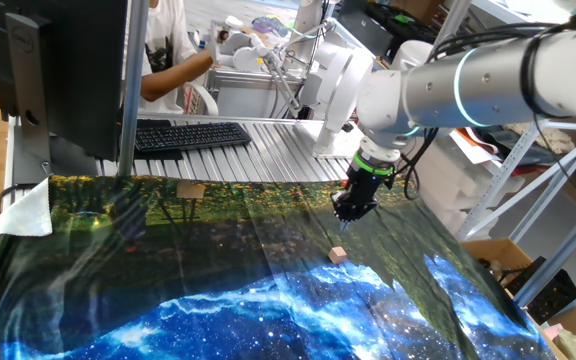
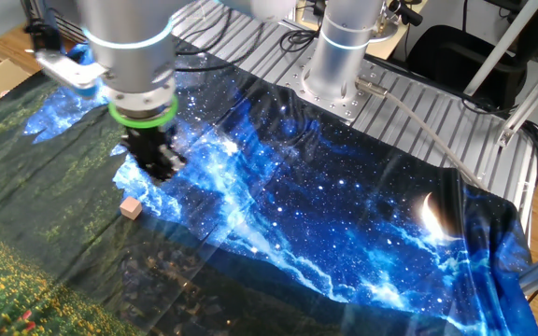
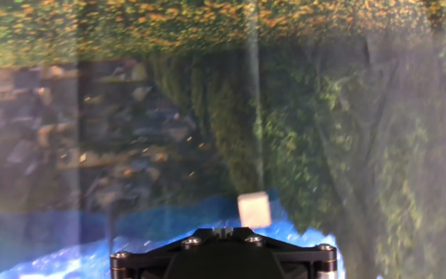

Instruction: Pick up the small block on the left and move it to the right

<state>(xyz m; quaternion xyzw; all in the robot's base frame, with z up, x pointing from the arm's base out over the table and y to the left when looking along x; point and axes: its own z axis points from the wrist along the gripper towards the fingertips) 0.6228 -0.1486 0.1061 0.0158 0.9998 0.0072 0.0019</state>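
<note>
We counted one small block (image 1: 339, 255), one robot arm (image 1: 468, 85) and one gripper (image 1: 354, 205) over a single printed cloth (image 1: 218, 300) spread across the table. The block lay flat on the cloth, on the dark green part just beside the edge of the blue starry part. The gripper hung above the cloth, near the block but apart from it, with nothing between its fingers; whether they were spread or pressed together we could not tell, because the black fingers merged into one dark shape in both fixed views and the hand view caught only the gripper's black base.

One fixed view alone showed us what lay beyond the cloth: one black keyboard (image 1: 190, 134) on the ribbed metal tabletop, one dark monitor (image 1: 63, 70) above it, one flat tan piece (image 1: 191, 191) at the cloth's far edge, and a person in a white shirt (image 1: 163, 50) behind. The other fixed view showed the block (image 2: 131, 208) below the gripper (image 2: 162, 166), the arm's round base (image 2: 339, 56) bolted to the metal top, and a pale crescent moon (image 2: 432, 215) printed in the blue. The hand view gave us the block (image 3: 254, 209) blurred, just above the gripper's base.
</note>
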